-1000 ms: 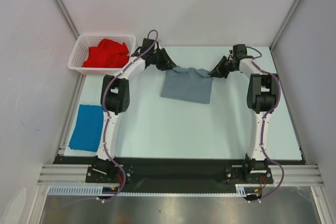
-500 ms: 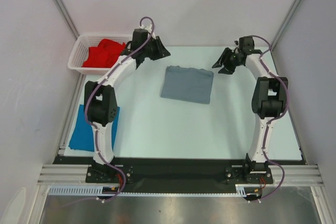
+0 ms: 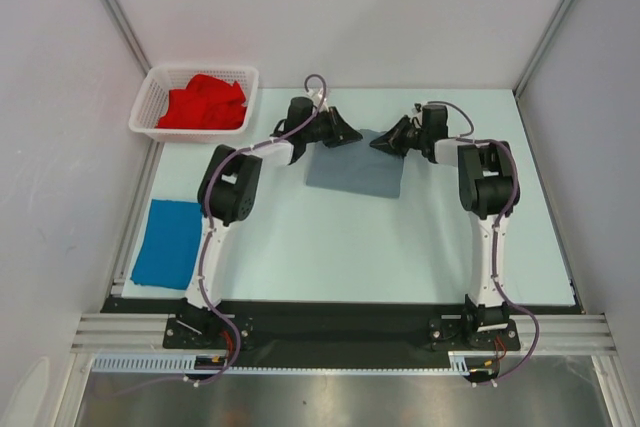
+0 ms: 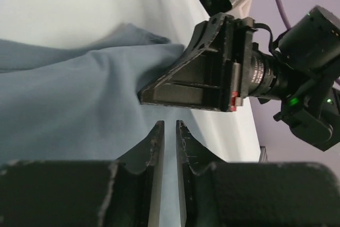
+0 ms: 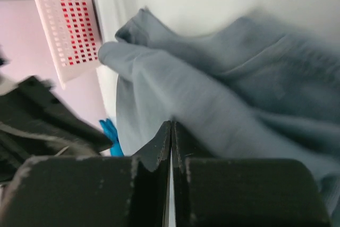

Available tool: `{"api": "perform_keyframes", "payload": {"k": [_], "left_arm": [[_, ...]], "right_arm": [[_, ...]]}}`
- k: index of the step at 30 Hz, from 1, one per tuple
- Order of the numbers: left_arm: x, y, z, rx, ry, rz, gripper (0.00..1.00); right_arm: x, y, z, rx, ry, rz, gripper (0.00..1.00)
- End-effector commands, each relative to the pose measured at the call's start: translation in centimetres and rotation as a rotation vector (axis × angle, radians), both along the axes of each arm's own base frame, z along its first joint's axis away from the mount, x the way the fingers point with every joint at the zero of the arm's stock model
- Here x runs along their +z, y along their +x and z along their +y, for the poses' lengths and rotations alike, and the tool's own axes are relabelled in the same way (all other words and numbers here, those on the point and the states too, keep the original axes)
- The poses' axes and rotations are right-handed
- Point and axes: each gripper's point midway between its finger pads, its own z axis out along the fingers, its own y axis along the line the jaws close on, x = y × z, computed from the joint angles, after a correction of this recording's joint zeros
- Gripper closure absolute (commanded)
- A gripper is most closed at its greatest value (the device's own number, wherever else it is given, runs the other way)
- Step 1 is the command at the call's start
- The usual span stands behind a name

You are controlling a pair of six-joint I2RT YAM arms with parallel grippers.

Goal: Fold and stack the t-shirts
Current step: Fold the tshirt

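While left pincer [image 4: 170, 126] gapes slightly, right pincer [image 5: 171, 125] together, grey t-shirt [image 3: 355, 173] lies folded.

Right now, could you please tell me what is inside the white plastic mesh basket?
A crumpled red cloth t-shirt fills the white mesh basket; anything beneath it is covered.

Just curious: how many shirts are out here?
3: grey shirt in the middle, blue shirt folded at near left, red shirt in the white basket, which may hide more.
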Motion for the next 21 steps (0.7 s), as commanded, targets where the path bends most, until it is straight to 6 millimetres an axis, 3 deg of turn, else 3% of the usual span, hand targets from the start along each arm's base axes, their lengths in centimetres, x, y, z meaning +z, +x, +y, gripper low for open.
{"api": "perform_keyframes", "payload": {"k": [1,2,3,8,10,13,21], "left_arm": [[1.8,2.4,0.3,0.026,-0.182,-0.056,0.83],[1.5,2.5,0.3,0.038,-0.213,-0.025,0.83],[-0.2,3.0,0.6,0.060,-0.216,-0.001,0.83],[-1.5,5.8,2.8,0.155,-0.259,0.019,0.83],[-3.7,6.6,3.6,0.190,-0.228,0.078,0.84],[-4.9,7.8,4.9,0.250,-0.218,0.119,0.85],[-7.2,9.9,6.8,0.352,-0.167,0.193,0.85]], "right_arm": [[1.4,2.1,0.6,-0.014,0.109,-0.111,0.98],[0.8,2.1,0.7,-0.017,0.117,-0.106,0.99],[0.7,2.3,0.6,-0.024,0.128,-0.115,0.99],[-1.9,3.4,-1.3,-0.098,0.155,-0.078,0.98],[-2.4,4.0,-2.1,-0.136,0.176,-0.065,0.96],[-2.7,5.0,-3.8,-0.205,0.199,-0.045,0.96],[-5.9,6.6,-6.9,-0.340,0.152,0.081,0.96]]}}
